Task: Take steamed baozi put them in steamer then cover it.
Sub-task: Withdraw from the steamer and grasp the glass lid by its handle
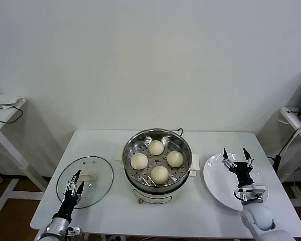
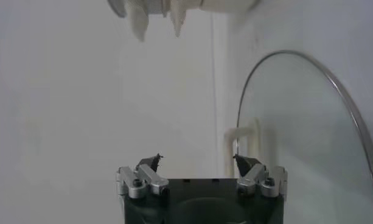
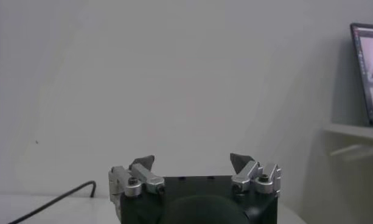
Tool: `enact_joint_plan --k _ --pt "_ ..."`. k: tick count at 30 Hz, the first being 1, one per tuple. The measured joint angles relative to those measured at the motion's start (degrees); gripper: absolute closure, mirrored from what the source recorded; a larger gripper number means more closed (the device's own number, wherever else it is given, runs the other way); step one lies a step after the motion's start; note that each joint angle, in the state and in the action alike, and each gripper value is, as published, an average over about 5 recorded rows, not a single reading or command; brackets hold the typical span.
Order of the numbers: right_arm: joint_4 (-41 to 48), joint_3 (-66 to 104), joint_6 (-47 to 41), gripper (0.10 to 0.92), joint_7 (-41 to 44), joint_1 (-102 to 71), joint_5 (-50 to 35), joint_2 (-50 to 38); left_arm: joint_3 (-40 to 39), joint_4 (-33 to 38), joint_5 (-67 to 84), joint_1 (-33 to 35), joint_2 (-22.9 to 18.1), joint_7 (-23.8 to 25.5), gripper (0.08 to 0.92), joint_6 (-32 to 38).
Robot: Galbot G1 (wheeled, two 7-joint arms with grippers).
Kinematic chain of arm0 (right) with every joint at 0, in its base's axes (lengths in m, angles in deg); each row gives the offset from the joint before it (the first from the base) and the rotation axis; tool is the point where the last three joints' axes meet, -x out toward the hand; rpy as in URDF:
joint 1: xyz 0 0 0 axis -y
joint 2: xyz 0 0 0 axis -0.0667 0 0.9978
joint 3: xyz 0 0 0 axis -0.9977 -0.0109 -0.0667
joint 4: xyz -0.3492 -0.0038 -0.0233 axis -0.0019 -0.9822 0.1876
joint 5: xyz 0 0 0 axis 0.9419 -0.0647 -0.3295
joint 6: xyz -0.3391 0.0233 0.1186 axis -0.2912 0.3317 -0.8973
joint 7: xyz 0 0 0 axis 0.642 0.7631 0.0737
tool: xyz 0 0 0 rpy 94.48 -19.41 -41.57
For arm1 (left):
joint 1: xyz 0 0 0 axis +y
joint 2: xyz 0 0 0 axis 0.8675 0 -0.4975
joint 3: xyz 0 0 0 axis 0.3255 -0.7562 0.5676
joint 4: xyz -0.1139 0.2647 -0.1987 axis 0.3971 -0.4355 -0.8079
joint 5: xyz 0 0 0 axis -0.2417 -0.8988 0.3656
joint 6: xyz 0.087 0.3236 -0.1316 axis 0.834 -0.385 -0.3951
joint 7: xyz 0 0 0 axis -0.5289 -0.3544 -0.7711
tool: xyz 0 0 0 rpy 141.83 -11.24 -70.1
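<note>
So all four steamed baozi [image 1: 157,160] sit in the steamer [image 1: 157,150], dead center of frame | cover [image 1: 85,182] flat on the counter [image 1: 200,211], lower left | left claw [image 1: 74,181] spread wide over the cover, gripping nothing | right claw [image 1: 236,157] wide open over the white plate [image 1: 215,183], lower right, empty

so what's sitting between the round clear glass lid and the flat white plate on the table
The shiny round steel steamer stands between the clear glass lid and the flat white plate, with four cream-white baozi on its perforated tray. The head view shows this.
</note>
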State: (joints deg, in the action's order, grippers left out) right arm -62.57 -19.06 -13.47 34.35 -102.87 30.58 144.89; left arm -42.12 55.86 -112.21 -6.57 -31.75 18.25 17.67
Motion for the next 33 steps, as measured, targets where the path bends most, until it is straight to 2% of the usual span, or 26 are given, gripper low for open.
enact_joint_plan --k 33 --pt "0.69 2.51 1.29 0.203 0.72 -3.14 2.54 2.43 -2.86 -7.45 -3.55 -9.08 -1.97 -0.79 0.177 -3.82"
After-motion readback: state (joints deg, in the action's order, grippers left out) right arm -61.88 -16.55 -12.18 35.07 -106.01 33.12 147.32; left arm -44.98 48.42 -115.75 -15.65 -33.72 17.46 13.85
